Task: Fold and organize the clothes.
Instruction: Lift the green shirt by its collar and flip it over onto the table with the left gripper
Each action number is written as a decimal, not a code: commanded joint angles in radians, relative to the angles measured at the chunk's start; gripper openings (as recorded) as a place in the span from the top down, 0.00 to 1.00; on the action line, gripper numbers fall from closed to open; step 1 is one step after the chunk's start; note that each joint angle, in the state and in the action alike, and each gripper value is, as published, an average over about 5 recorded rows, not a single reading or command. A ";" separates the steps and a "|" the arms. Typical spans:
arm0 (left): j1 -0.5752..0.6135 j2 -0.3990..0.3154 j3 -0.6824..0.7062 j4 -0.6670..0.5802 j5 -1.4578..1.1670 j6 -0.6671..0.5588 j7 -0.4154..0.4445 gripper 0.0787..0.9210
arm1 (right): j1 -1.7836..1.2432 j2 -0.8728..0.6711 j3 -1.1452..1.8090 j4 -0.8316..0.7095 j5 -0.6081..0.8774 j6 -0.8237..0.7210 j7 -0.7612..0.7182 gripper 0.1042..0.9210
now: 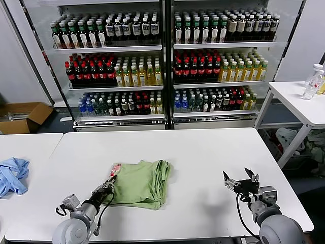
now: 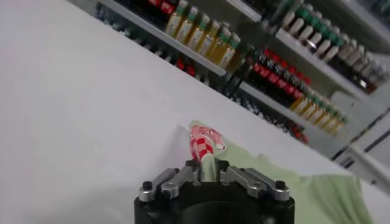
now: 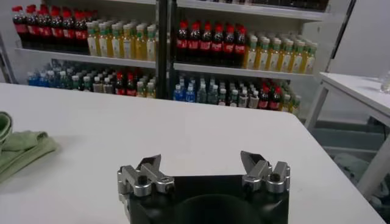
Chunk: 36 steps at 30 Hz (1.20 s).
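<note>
One light green polo shirt [image 1: 139, 184], soft and creased, lay folded into a rough rectangle on the smooth white table [image 1: 203, 152], toward its near left. Left gripper [image 1: 109, 184] was clamped on the shirt's left edge, just below the red-and-white print [image 2: 205, 141]. Right gripper [image 1: 240, 181] hovered well to the right, fingers apart. One crumpled light blue garment [image 1: 12, 174] lay on a second table. Two glass-door coolers [image 1: 162, 61] of bottles stood behind.

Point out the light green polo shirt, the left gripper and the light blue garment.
Light green soft-fabric polo shirt [image 1: 142, 184]: head view, middle of the folded bundle.
Left gripper [image 1: 109, 184]: head view, fingers shut on the shirt's edge.
Light blue crumpled garment [image 1: 12, 174]: head view, middle, on the side table.
</note>
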 commanded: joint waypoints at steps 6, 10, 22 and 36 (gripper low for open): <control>0.015 -0.020 -0.173 -0.029 -0.399 -0.015 0.009 0.98 | -0.003 -0.002 0.008 0.006 0.007 -0.003 0.001 0.12; 0.034 0.061 -0.353 -0.059 -0.378 0.004 -0.006 0.98 | 0.005 -0.002 0.007 0.000 0.011 -0.001 0.000 0.12; 0.048 0.232 -0.412 -0.332 0.004 0.096 -0.066 0.98 | 0.023 0.011 -0.012 0.013 0.013 0.010 -0.007 0.12; -0.309 -0.305 0.461 0.018 0.354 0.082 -0.171 0.98 | -0.045 -0.023 0.059 0.058 0.023 0.021 -0.011 0.12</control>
